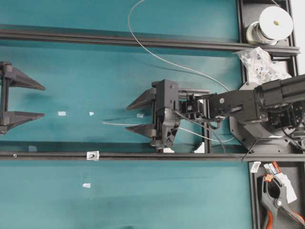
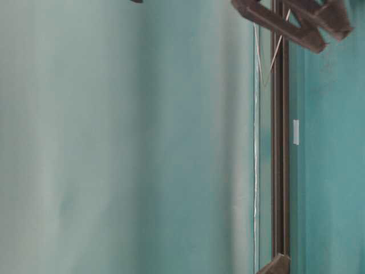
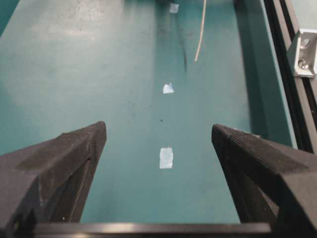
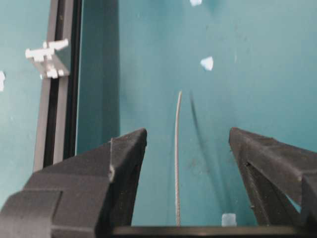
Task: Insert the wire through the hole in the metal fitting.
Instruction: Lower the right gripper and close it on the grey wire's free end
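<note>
**A:** Where do you stand? Your right gripper (image 1: 135, 116) has its jaws spread wide and grips nothing. The wire (image 1: 157, 57) runs from the spool (image 1: 272, 24) in a loose curve, passes under that arm, and its free end hovers above the teal table (image 1: 95, 62) between the two fingers, pointing toward the left side.

**B:** And the left gripper (image 1: 42, 101)?

**A:** Also spread apart and empty, well off at the left edge. The metal fitting (image 1: 92, 155) sits on the lower black rail (image 1: 47, 155), between the two grippers but off to one side of both. You can make out the hole in the left wrist view; it is small.

**B:** So what could go wrong for you?

**A:** First, the wire is thin and hangs clear of the table. If you close too high, the fingers meet above it and you lift nothing. If you close too far back from the tip, the long free end will droop and sway, and you will never line it up with so small an opening.

**B:** Anything else?

**A:** Several scraps of white tape (image 1: 61, 113) lie nearby; don't mistake one for the fitting. And whether the fitting is fixed to the rail I cannot tell; if it is loose, a nudge may shift it.
</note>
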Robot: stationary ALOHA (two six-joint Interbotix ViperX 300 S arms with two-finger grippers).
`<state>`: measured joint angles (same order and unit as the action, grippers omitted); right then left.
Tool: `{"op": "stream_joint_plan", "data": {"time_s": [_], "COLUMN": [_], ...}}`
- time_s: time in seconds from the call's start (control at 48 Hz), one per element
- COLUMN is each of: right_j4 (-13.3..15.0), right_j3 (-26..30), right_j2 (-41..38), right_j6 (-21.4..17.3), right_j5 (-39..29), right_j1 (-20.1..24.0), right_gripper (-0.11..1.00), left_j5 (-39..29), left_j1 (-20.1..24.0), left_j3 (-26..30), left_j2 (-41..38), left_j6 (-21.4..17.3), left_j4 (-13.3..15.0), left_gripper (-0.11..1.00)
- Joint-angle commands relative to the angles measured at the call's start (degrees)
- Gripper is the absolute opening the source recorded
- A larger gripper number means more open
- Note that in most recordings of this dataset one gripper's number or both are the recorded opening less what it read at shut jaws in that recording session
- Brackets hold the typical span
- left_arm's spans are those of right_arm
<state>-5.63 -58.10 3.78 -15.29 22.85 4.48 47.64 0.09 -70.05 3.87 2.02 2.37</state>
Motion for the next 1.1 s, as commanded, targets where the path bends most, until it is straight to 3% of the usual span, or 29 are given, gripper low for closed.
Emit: {"op": "stream_joint_plan", "data": {"time_s": [0.0,0.749,0.937,1.082], "right_j4": [-0.1,-1.5,-1.8,-2.3], "right_j3": [0.9,3.4,3.3,3.3], "right_j2": [0.4,-4.2,-4.2,-4.5], "right_j6": [-0.1,-0.1,-0.1,-0.1], "right_j5": [0.5,-3.5,-4.1,-6.0], "right_j1": [0.4,0.4,0.4,0.4], "right_gripper": [0.78,0.68,0.57,0.39], "left_j5": [0.5,0.5,0.5,0.4], "left_j1": [0.1,0.1,0.2,0.1], "left_j3": [0.2,0.1,0.1,0.0], "left_j2": [0.6,0.7,0.7,0.7], "left_j6": [0.0,0.0,0.0,0.0], "left_j4": [0.2,0.2,0.2,0.2], "left_gripper": [0.72,0.72,0.72,0.72]}}
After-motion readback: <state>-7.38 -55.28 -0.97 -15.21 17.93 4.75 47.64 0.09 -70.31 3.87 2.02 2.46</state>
